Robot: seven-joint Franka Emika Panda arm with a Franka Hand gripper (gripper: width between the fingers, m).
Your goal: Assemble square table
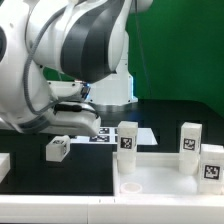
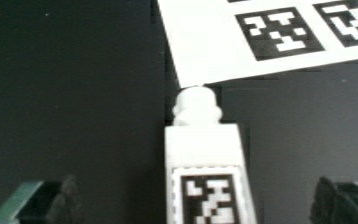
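The gripper [image 2: 190,200] hangs above a loose table leg [image 2: 204,165] lying on the dark surface, its threaded tip pointing toward the marker board [image 2: 265,45]. The jaws stand spread, either side of the leg, touching nothing. The leg looks light, stiff and smooth; its flat sides near mid-length seem the safest hold. The tabletop [image 1: 160,180], three legs upright, sits in front of the board.
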